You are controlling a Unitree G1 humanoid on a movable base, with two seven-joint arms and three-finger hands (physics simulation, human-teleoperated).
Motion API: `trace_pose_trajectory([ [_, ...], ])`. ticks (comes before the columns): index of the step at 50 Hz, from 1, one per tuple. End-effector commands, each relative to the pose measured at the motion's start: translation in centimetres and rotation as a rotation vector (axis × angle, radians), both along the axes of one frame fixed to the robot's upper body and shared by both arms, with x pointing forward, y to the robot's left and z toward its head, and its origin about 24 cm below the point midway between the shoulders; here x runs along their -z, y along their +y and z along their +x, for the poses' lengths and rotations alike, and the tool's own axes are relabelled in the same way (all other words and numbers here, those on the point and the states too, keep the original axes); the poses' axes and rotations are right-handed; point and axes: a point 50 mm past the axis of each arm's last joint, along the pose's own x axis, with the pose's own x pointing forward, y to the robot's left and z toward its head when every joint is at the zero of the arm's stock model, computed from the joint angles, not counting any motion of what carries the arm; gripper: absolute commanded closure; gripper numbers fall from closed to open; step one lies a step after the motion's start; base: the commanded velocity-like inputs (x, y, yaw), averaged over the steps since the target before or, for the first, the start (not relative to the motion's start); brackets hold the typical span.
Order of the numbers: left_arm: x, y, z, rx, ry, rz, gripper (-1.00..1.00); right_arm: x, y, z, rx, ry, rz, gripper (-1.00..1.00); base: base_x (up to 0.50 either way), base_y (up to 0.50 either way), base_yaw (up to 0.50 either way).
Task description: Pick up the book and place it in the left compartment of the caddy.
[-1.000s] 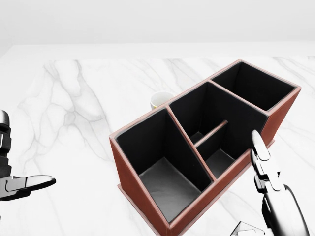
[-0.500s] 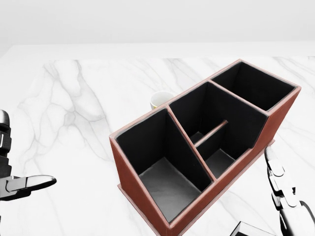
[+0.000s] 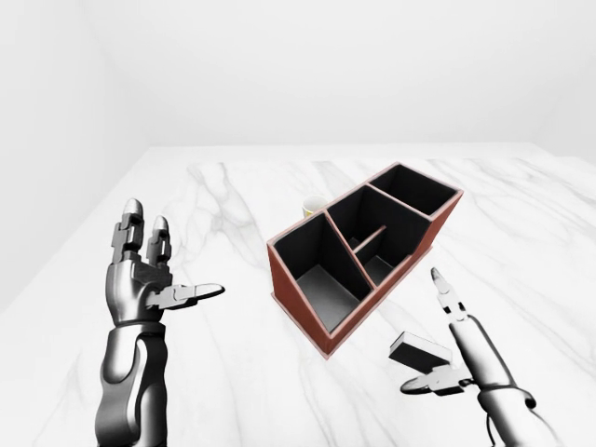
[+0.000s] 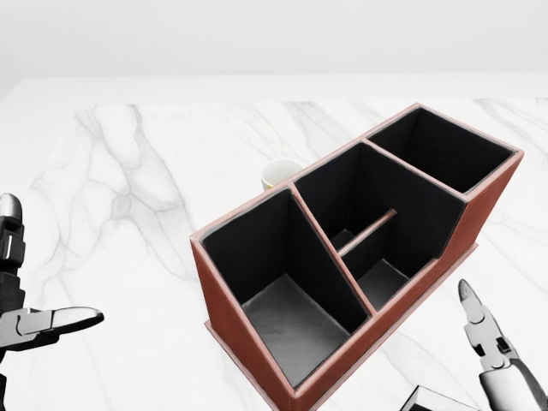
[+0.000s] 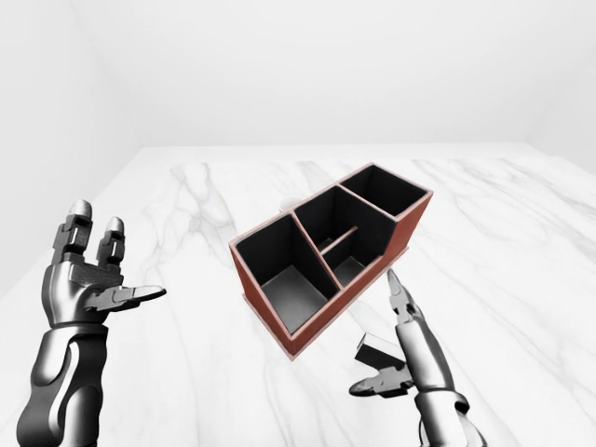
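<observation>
While the right hand [image 3: 445, 346] hangs with fingers spread, the book [image 3: 421, 350] lies just beside its thumb, seemingly untouched. Stiff, thin and probably light, it wants pinching across the covers. Left hand [image 3: 149, 279] open, idle.

No legible text, label, brand, number or sign appears in any view. The caddy [image 4: 257, 342] walls are plain red-brown outside and black inside. The book [image 3: 421, 350] shows a dark, unmarked cover. The cup [image 4: 279, 174] and the marble table [image 4: 128, 188] carry no markings either.
</observation>
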Motion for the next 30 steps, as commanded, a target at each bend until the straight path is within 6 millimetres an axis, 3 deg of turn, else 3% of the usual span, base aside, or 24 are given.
trace_pose_trajectory([
  [1, 0.1, -0.1, -0.1, -0.001, 0.004, 0.007, -1.00, 2.0, -2.6, -0.5, -0.020, 0.236, -0.148, -1.00, 0.00, 0.00, 0.00],
  [30, 0.1, -0.2, 0.0, -0.001, 0.006, 0.011, -1.00, 2.0, -4.2, -0.6, 0.015, 0.315, -0.173, -1.00, 0.00, 0.00, 0.00],
])
